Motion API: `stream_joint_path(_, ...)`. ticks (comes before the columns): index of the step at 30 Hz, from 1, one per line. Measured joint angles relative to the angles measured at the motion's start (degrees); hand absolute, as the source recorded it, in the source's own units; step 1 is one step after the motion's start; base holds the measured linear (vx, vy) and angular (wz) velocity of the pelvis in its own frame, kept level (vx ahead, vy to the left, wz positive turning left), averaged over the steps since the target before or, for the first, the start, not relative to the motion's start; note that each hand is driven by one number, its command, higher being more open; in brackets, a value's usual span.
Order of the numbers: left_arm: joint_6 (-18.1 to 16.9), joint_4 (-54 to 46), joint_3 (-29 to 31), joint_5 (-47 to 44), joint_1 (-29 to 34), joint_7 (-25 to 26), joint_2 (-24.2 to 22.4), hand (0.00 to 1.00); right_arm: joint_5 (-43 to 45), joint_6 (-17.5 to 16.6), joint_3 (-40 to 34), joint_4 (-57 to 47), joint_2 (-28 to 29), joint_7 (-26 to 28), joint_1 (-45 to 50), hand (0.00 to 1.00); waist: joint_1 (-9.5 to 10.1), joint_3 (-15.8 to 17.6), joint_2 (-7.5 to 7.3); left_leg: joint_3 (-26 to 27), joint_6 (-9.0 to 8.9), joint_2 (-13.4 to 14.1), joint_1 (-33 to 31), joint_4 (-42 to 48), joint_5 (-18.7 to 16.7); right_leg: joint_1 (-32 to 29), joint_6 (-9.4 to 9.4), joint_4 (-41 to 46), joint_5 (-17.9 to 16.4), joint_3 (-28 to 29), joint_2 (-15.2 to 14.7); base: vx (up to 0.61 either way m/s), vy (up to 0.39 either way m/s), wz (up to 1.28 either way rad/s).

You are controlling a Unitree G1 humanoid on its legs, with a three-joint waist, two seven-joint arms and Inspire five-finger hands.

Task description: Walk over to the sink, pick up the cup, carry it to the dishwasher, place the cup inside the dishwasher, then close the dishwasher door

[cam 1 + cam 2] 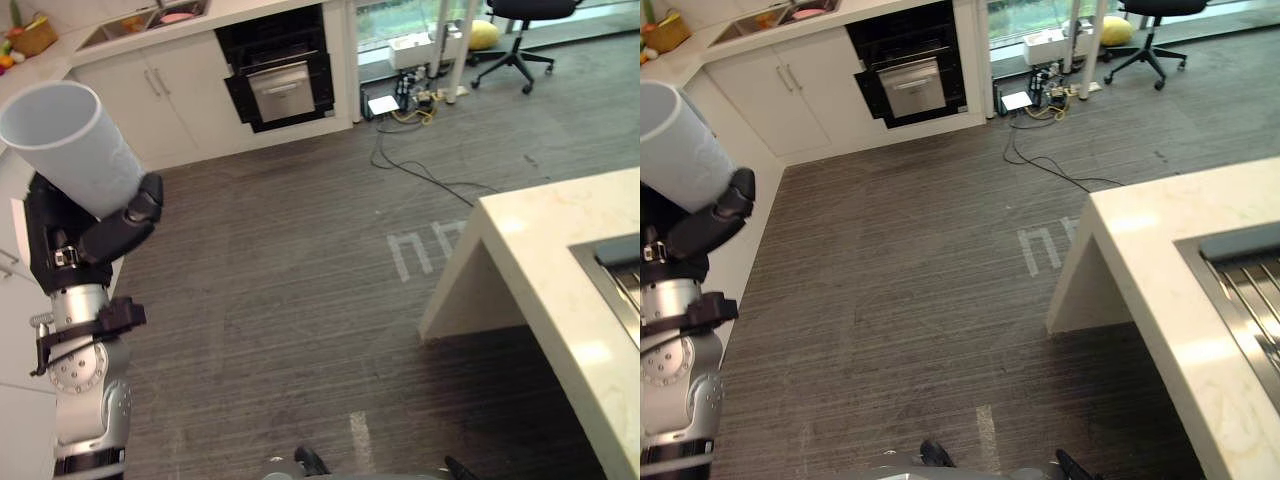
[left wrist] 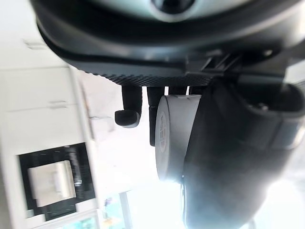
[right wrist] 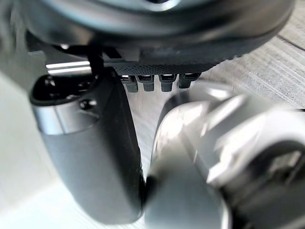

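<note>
Carries the left arm (image 1: 85,380) upright at the left side, silver forearm vertical, wrist straight above it. Grips with the left hand (image 1: 55,230) raised high, thumb hooked across the front, dark digits wrapped tight round the base of the cup (image 1: 65,140). Hangs the right hand (image 3: 86,152) low and idle, thumb alongside, fingers (image 3: 157,82) in a loose straight row, clasping nothing.

Kitchen, white cabinets (image 1: 170,95), sink (image 1: 108,35), built-in dishwasher (image 1: 280,80), island counter (image 1: 555,270)

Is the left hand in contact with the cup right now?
Touching. In the left eye view the left hand wraps its thumb against the cup.
</note>
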Motion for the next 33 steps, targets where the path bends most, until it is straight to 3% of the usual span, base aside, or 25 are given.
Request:
stream_joint_path(1, 0.0, -0.2, -0.7, 0.0, 0.5, -0.7, -0.9, 0.0, -0.4, 0.2, 0.0, -0.4, 0.0, 0.0, 0.0, 1.0, 0.16, 0.0, -0.16, -1.3, 0.4, -0.8, -0.5, -0.1, -0.3, -0.1, -0.67, 0.7, 0.4, 2.0, -0.4, 0.09, 0.212, 1.17)
stream_joint_path(2, 0.0, -0.3, -2.3, 0.0, 1.3, -1.8, -2.4, 0.0, -1.3, 0.3, 0.0, -1.2, 0.1, 0.0, 0.0, 1.0, 0.12, 0.4, -0.93, -5.0, 1.2, -2.3, -1.5, 0.1, -0.8, -0.7, -2.86, 2.9, 1.6, 8.4, -0.9, 0.11, 0.183, 1.71)
stream_joint_path(3, 0.0, -0.2, -4.5, 0.0, 1.9, -3.2, -3.6, 0.0, -1.3, 0.3, 0.0, -1.5, 0.0, 0.0, 0.2, 1.0, -0.26, 0.1, -0.59, -11.3, 2.26, -4.3, -2.6, 0.0, -1.1, -2.3, -6.06, 6.8, 3.7, 18.4, -0.8, 0.17, 0.158, 2.19)
stream_joint_path(4, -0.1, 0.2, -6.0, 0.0, 2.0, -5.0, -4.1, 0.0, -1.0, 0.2, 0.0, -1.6, -0.2, 0.0, 0.6, 1.0, -0.84, 0.0, -0.84, -15.7, 3.23, -5.2, -3.2, 0.0, -1.4, -3.2, -6.72, 9.8, 4.7, 26.2, 0.1, 0.13, 0.08, 2.11)
stream_joint_path(5, -0.1, 0.4, -6.6, -0.1, 2.0, -6.2, -4.3, 0.0, -0.6, 0.2, 0.0, -1.5, 0.1, 0.0, 0.5, 1.0, -1.26, 0.0, -1.3, -18.6, 4.16, -6.0, -3.6, 0.3, -1.9, -3.6, -5.95, 11.9, 4.0, 30.8, 1.3, 0.19, -0.006, 2.41)
stream_joint_path(6, -0.1, 0.8, -7.7, -0.6, 2.1, -8.2, -5.3, 0.0, 0.6, 0.2, 0.2, -1.5, 1.1, 0.5, 0.2, 1.0, -1.17, 0.0, -2.41, -24.7, 6.08, -7.6, -4.3, 0.9, -2.9, -6.8, -6.74, 19.1, 0.5, 39.2, 4.2, 0.15, -0.028, 2.28)
stream_joint_path(8, -0.1, 2.3, -8.6, -2.0, 2.1, -8.8, -5.7, 0.0, 1.8, 0.2, 0.4, -1.5, 1.5, 0.6, -0.5, 1.0, -1.4, -0.1, -2.51, -29.6, 6.42, -8.3, -3.9, 1.2, -3.2, -12.1, -7.25, 27.4, -1.6, 45.0, 7.4, 0.2, -0.042, 1.85)
stream_joint_path(9, -0.1, 3.3, -9.1, -2.6, 2.1, -9.5, -5.7, 0.0, 3.0, 0.2, 1.2, -1.5, 1.6, 0.6, -0.9, 1.0, -1.72, -0.1, -2.47, -32.8, 5.43, -8.5, -2.8, 1.0, -2.8, -15.9, -6.76, 29.9, -2.4, 47.8, 9.4, 0.22, -0.062, 1.55)
stream_joint_path(12, -0.3, 3.4, -11.2, -3.7, 2.0, -9.9, -5.6, 0.0, 5.4, 1.0, 1.2, -0.9, 1.8, 0.8, -2.5, 1.0, -2.4, -0.1, -2.51, -38.4, 3.37, -8.5, -1.0, 0.7, -2.7, -22.0, -5.28, 22.6, -3.8, 49.4, 10.7, 0.2, -0.113, 1.16)
stream_joint_path(13, -0.2, 3.3, -12.9, -3.7, 1.6, -10.0, -5.1, 0.0, 5.6, 1.6, 1.1, -0.6, 2.2, 0.8, -3.2, 1.0, -2.72, 0.0, -3.16, -40.3, 1.39, -8.7, -0.2, 2.0, -3.6, -23.5, -4.91, 12.6, -0.1, 49.9, 11.2, 0.21, -0.177, 0.64)
stream_joint_path(14, 0.1, 2.7, -13.3, -3.7, 1.5, -10.2, -4.3, 0.0, 5.6, 1.9, 1.1, -0.5, 2.7, 0.8, -3.4, 1.0, -2.65, 0.2, -4.48, -40.6, 0.41, -9.5, 0.1, 2.9, -4.3, -23.5, -5.31, 7.7, 6.2, 50.4, 11.2, 0.22, -0.213, 0.48)
stream_joint_path(15, 0.9, 2.4, -14.1, -3.7, 0.8, -10.7, -3.7, 0.0, 5.6, 2.4, 1.0, 0.1, 3.2, 0.9, -4.3, 1.0, -2.81, 0.7, -5.41, -41.1, -1.24, -9.4, 0.6, 4.8, -5.8, -23.0, -3.56, 6.8, 6.2, 51.0, 11.5, 0.22, -0.226, 0.01)
stream_joint_path(16, 1.6, 2.3, -15.6, -3.6, 0.2, -10.8, -3.8, 0.0, 5.7, 2.7, 1.0, 0.5, 3.2, 1.2, -4.7, 1.0, -2.78, 0.1, -4.46, -40.9, -2.29, -7.4, 0.6, 5.1, -6.5, -21.5, -3.47, 3.8, 6.1, 50.2, 13.5, 0.21, -0.219, -0.16)
stream_joint_path(19, 1.8, 1.9, -16.3, -3.5, -1.6, -12.0, -3.9, 0.0, 5.9, 3.8, 1.1, 1.1, 3.3, 2.0, -6.6, 1.0, -2.04, -0.2, -4.96, -37.6, -2.88, -4.6, 0.8, 4.6, -7.8, -18.2, -3.13, -6.5, 6.3, 50.1, 16.7, 0.16, -0.165, -0.74)
stream_joint_path(20, 2.5, 2.1, -16.3, -3.5, -2.6, -12.0, -4.5, 0.0, 7.3, 4.2, 1.0, 1.4, 2.9, 1.9, -7.4, 1.0, -2.29, -0.2, -4.44, -36.1, -2.96, -3.2, 0.6, 4.3, -8.0, -17.8, -3.34, -9.7, 8.1, 51.2, 18.5, 0.1, -0.109, -0.72)
stream_joint_path(24, 3.7, 2.7, -16.5, -3.6, -6.2, -13.1, -4.7, 0.0, 9.8, 4.5, 0.0, 1.4, 1.8, 1.4, -6.0, 1.0, -2.99, -0.2, -4.35, -32.2, -3.55, -0.9, 4.2, 1.9, -8.3, -16.4, -4.08, -12.8, 9.3, 54.3, 21.7, 0.08, -0.049, -0.57)
stream_joint_path(28, 3.6, 3.9, -16.3, -3.8, -8.4, -13.5, -4.6, 0.0, 13.8, 4.6, 0.0, 1.4, 1.0, 1.8, -5.7, 1.0, -4.11, -0.6, -3.56, -31.6, -3.84, -0.5, 5.2, 0.5, -8.2, -14.3, -4.01, -16.4, 11.2, 54.9, 22.4, 0.04, 0.0, -0.15)
stream_joint_path(29, 1.3, 12.5, -16.1, -4.7, -9.3, -10.4, -2.9, 0.0, 13.5, 4.8, 2.3, 0.8, 0.9, 4.5, -4.2, 1.0, -4.39, -1.8, -1.94, -29.4, -4.8, -1.5, 8.9, -4.0, -6.1, -9.4, -3.44, -26.4, 17.4, 51.0, 21.0, 0.0, 0.0, 0.0)
stream_joint_path(33, 1.3, 12.5, -16.1, -4.7, -9.3, -10.4, -2.9, 0.0, 13.5, 4.8, 2.3, 0.8, 0.9, 4.6, -4.1, 1.0, -4.45, -1.9, -2.07, -29.2, -4.76, -1.5, 8.9, -3.9, -6.1, -9.5, -3.45, -26.5, 17.4, 51.2, 21.3, 0.0, 0.0, -0.01)
